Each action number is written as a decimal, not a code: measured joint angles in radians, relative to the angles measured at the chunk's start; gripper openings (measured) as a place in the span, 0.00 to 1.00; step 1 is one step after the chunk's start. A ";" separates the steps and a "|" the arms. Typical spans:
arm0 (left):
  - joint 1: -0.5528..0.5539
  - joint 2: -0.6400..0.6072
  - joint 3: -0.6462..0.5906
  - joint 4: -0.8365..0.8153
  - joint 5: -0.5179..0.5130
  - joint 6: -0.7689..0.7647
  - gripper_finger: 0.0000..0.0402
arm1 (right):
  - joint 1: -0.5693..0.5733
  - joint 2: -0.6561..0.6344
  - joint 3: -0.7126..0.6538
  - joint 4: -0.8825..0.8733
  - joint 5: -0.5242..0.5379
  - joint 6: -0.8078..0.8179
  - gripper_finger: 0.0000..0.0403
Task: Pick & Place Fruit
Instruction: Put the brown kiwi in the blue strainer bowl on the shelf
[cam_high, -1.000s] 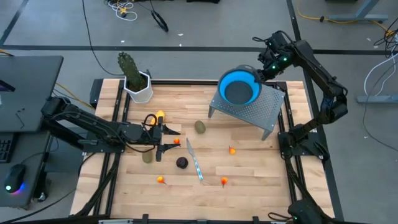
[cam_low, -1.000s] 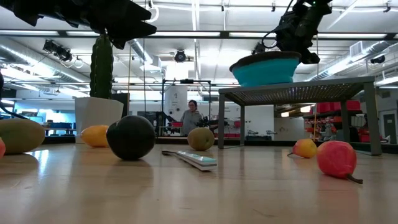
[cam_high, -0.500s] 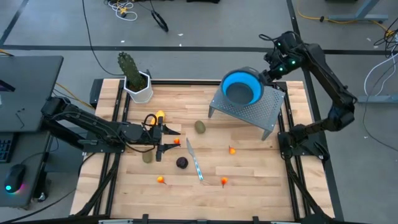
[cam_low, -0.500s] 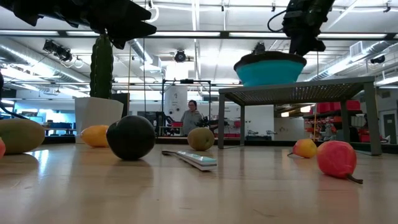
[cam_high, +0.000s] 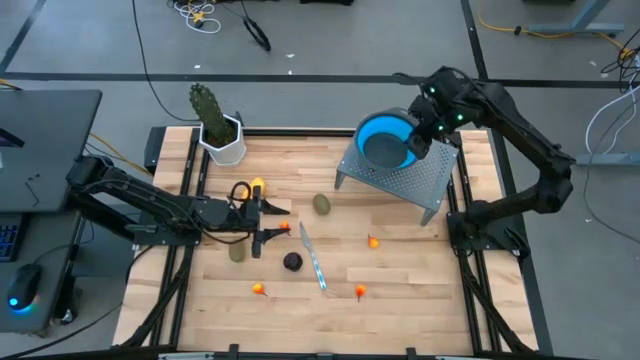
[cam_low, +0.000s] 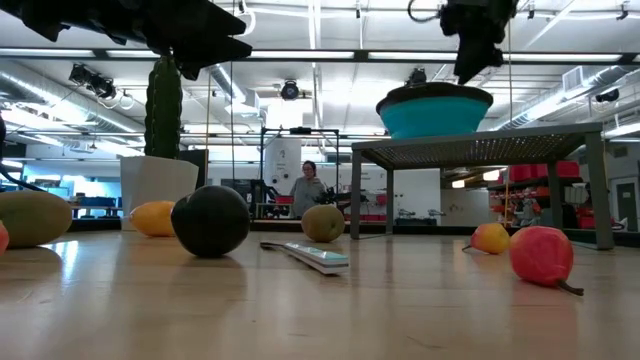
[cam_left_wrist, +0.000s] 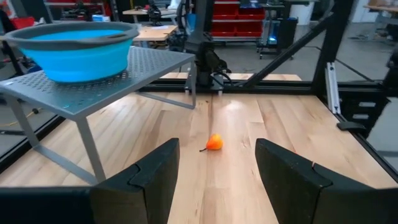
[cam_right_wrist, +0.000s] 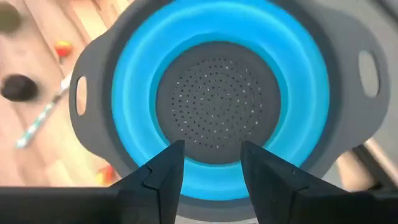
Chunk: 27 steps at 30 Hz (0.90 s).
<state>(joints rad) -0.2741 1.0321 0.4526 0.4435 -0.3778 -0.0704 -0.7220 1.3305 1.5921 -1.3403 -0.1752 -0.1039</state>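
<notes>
All the fruit (cam_high: 322, 204) sits on the table (cam_high: 400, 290), only some of it near the left end effector (cam_high: 262, 221) (fingers apart, empty), while the right end effector (cam_high: 412, 145), open too, hovers over the blue colander (cam_high: 385, 143).

I see even, bright overhead light in the high view, with soft short shadows on the desk (cam_high: 400, 270). In the low view, ceiling strip lights (cam_low: 300, 55) glare against the dark arms, and the near desk surface shows pale reflections and is out of focus. The right wrist view is motion-blurred at the wooden edge; the colander (cam_right_wrist: 217, 99) is sharp.
</notes>
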 joint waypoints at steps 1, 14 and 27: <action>0.000 0.000 0.000 0.001 -0.008 -0.004 0.55 | 0.028 -0.014 0.000 0.011 0.021 0.004 0.42; 0.000 0.000 0.000 0.081 -0.094 -0.039 0.55 | 0.488 -0.111 -0.018 0.120 0.314 0.240 0.42; 0.024 0.000 0.070 -0.025 -0.121 -0.125 0.55 | 0.877 -0.159 -0.208 0.282 0.630 0.492 0.42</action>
<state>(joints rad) -0.2506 1.0321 0.5227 0.4181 -0.4989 -0.1955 0.1555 1.1717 1.3838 -1.0581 0.4546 0.3882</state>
